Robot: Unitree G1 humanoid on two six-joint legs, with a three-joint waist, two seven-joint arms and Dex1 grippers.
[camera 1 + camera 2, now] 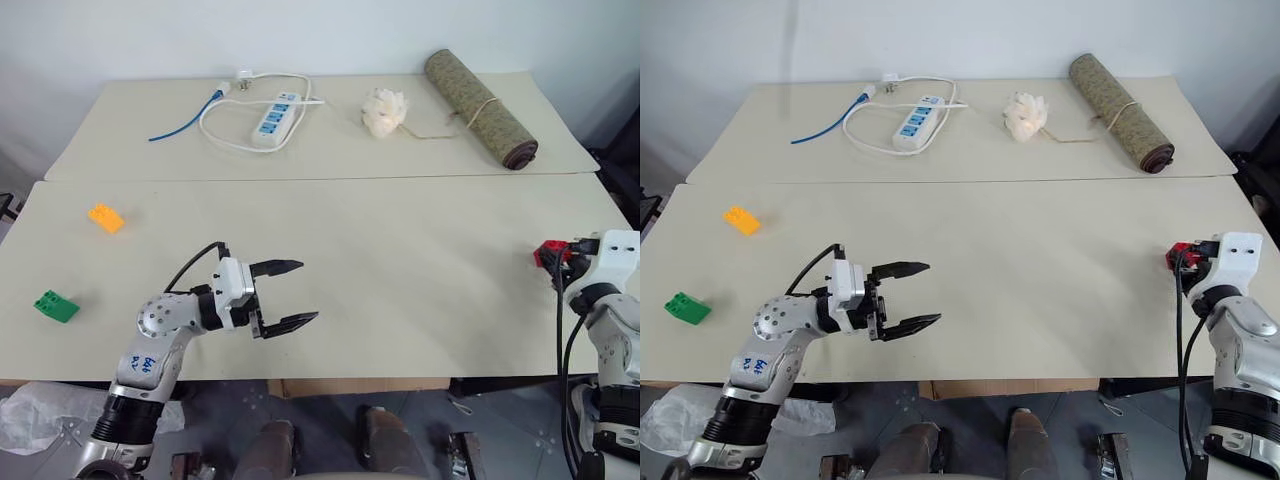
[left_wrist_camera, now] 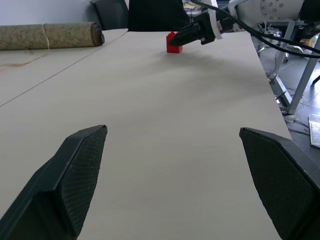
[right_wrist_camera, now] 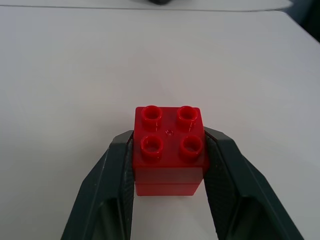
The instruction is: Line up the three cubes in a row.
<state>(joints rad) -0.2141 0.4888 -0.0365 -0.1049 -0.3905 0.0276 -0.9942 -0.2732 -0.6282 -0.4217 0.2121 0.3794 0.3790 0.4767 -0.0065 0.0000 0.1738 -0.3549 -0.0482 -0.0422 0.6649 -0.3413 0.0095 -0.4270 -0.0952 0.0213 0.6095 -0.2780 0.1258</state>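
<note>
Red cube [image 3: 169,150]: at the right edge of the surface [image 1: 400,270], studs up, clamped between the two pads of the right hand [image 3: 169,165], one pad flat on each side wall. Judged light, rigid moulded plastic; smooth and glossy, so likely to slip if pinched on a corner or too near the top. Best taken as here: low on two opposite flat walls, squarely, never on the studs. Not fragile; a firm squeeze should do no harm.

Orange-yellow cube [image 1: 105,217]: far across at the left side of the surface, lying askew. Green cube [image 1: 55,306]: nearer the front edge on that same side, well apart from the orange-yellow one. Both probably the same light, stiff, slick sort; same hold advised, after turning the wrist to meet the flat walls.

Left hand [image 1: 290,296]: spread wide, holding nothing, pointing across the middle of the surface, clear of all three cubes.

No row formed yet; red cube far from the other two.
</note>
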